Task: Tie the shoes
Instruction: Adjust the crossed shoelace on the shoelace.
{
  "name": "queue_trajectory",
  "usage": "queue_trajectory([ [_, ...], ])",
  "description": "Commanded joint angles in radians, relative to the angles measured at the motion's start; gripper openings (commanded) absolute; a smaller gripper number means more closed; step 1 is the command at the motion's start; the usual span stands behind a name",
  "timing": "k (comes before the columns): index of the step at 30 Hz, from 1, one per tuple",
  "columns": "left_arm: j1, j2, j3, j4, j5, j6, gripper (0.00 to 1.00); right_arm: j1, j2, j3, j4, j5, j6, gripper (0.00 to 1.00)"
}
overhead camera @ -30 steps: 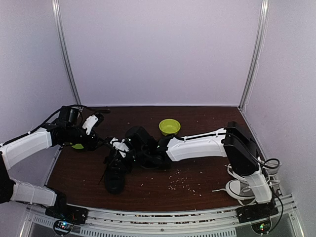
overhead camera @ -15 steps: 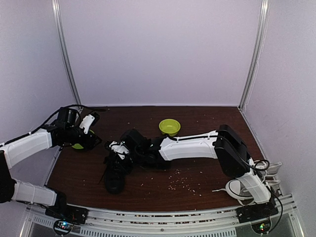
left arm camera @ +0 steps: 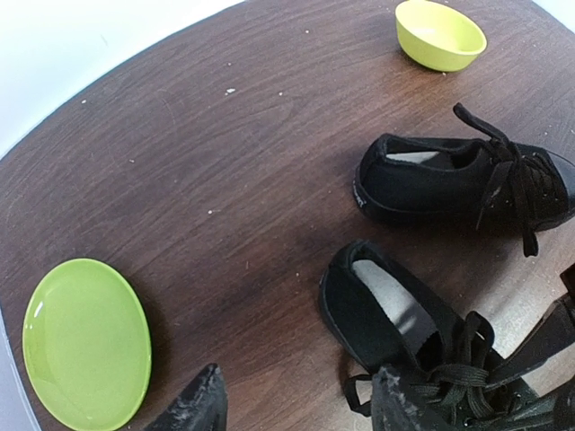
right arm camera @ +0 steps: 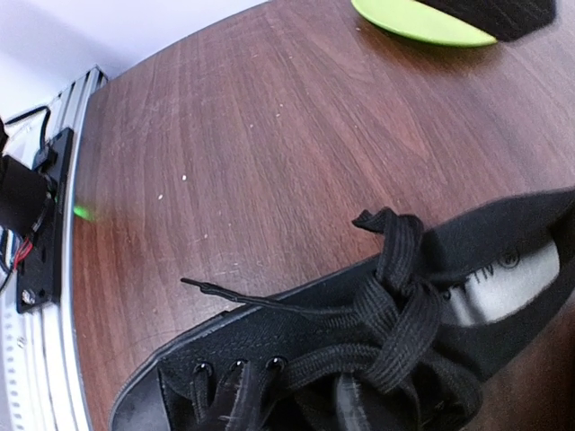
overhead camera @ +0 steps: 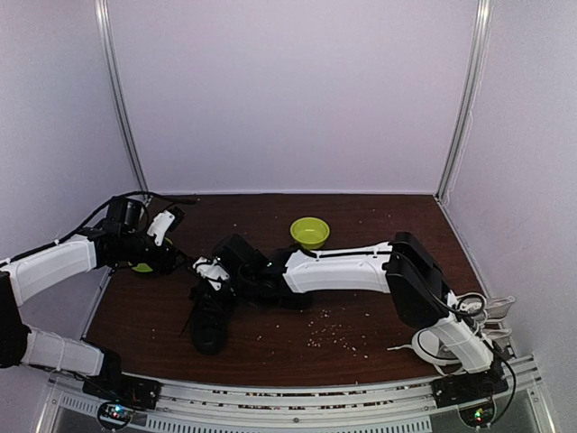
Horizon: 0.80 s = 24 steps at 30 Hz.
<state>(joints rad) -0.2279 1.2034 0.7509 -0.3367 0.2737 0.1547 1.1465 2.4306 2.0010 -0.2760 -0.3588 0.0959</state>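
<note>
Two black shoes lie on the brown table. The near shoe (overhead camera: 209, 323) (left arm camera: 404, 314) points toward the front edge. The far shoe (left arm camera: 458, 180) lies behind it, mostly hidden under my right arm in the top view. My right gripper (overhead camera: 215, 269) (right arm camera: 296, 400) is down in the near shoe's laces (right arm camera: 395, 305). Its fingers stand a little apart with black lace between them, beside a loose knot. My left gripper (overhead camera: 180, 260) (left arm camera: 296, 409) hovers open just left of that shoe's heel, with bare wood between its fingers and one fingertip (left arm camera: 404, 404) over the laces.
A green plate (overhead camera: 141, 267) (left arm camera: 85, 341) lies under the left arm. A green bowl (overhead camera: 309, 232) (left arm camera: 440, 34) stands behind the shoes. Grey-and-white sneakers (overhead camera: 442, 343) sit by the right arm's base. Crumbs (overhead camera: 329, 332) dot the table's front.
My right arm has stretched further left, carrying its gripper over the near shoe's laces. The left gripper has barely shifted. The shoes stay put.
</note>
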Motion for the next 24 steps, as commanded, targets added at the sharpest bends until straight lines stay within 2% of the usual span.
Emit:
queue_trajectory([
  [1, 0.006, 0.008, 0.015, 0.034, 0.025, 0.005, 0.56, 0.006, 0.036, 0.052, -0.047, 0.041, -0.005, 0.12],
  [2, 0.006, 0.008, 0.015, 0.034, 0.025, 0.005, 0.56, 0.006, 0.032, 0.050, -0.048, 0.039, -0.007, 0.06],
  [4, 0.007, 0.010, 0.013, 0.033, 0.028, 0.005, 0.56, 0.007, 0.016, 0.033, -0.051, 0.024, -0.014, 0.00],
  [10, 0.006, 0.023, 0.025, 0.015, 0.028, 0.006, 0.55, 0.007, -0.057, -0.062, -0.048, -0.108, -0.076, 0.00],
  [18, 0.006, 0.019, 0.022, 0.016, 0.025, 0.011, 0.55, 0.015, -0.049, -0.033, -0.125, -0.230, -0.161, 0.00],
  [24, 0.006, 0.023, 0.024, 0.009, 0.024, 0.013, 0.55, 0.029, -0.043, -0.007, -0.203, -0.251, -0.230, 0.00],
])
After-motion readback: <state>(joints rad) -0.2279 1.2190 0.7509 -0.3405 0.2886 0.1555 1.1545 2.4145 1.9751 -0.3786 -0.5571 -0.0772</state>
